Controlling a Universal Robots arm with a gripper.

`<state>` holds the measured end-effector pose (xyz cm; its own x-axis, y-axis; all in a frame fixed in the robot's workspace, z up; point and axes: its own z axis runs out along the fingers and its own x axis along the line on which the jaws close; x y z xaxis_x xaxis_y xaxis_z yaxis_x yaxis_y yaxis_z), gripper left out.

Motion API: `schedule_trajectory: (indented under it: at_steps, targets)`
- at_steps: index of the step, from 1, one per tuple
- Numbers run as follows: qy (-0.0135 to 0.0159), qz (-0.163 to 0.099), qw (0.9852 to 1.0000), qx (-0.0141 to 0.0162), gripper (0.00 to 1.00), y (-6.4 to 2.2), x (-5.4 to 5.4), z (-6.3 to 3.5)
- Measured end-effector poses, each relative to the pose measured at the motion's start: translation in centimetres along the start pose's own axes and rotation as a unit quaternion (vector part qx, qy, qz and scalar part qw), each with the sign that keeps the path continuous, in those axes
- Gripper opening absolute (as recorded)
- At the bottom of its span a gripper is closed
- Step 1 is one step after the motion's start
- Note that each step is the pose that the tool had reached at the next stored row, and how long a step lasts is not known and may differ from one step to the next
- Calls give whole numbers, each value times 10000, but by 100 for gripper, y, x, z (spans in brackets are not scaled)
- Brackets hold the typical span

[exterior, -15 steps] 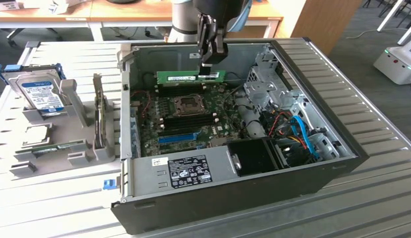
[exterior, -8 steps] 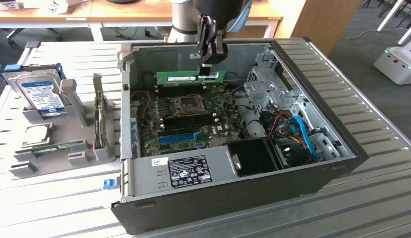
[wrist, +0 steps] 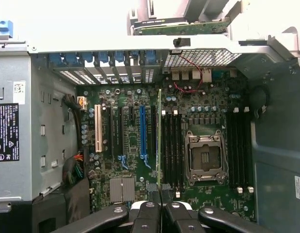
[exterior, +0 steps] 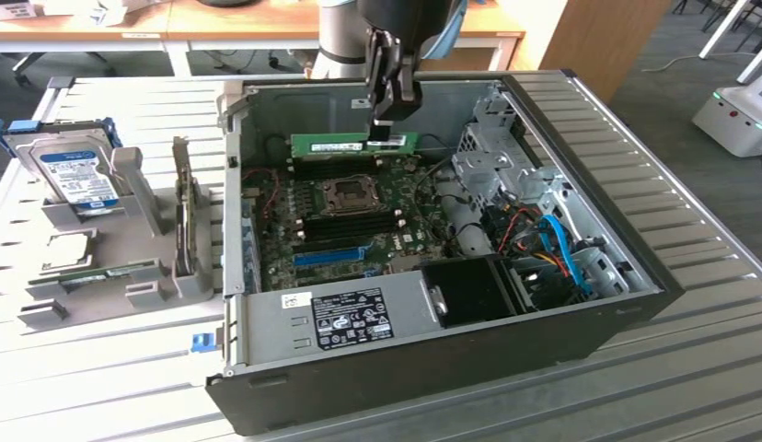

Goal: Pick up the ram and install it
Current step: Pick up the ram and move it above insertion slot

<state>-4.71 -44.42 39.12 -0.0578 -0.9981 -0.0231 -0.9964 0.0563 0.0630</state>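
Note:
The ram is a long green circuit-board stick, held level over the open computer case. My gripper comes down from above and is shut on the stick's end at the exterior view's right. In the wrist view the ram shows edge-on as a thin green line, pinched between my black fingers. It hangs above the motherboard, by the black memory slots next to the CPU socket. It is not seated in a slot.
A silver hard drive with a blue-and-white label stands in a grey holder on the table at the exterior view's left. Inside the case are a long blue slot, more black slots, cables and a drive cage.

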Motion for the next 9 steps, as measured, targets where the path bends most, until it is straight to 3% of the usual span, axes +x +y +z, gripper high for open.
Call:
schedule_trajectory:
  at_steps: [9]
  targets:
    - [0,1,10000,0,12,-1,0,20]
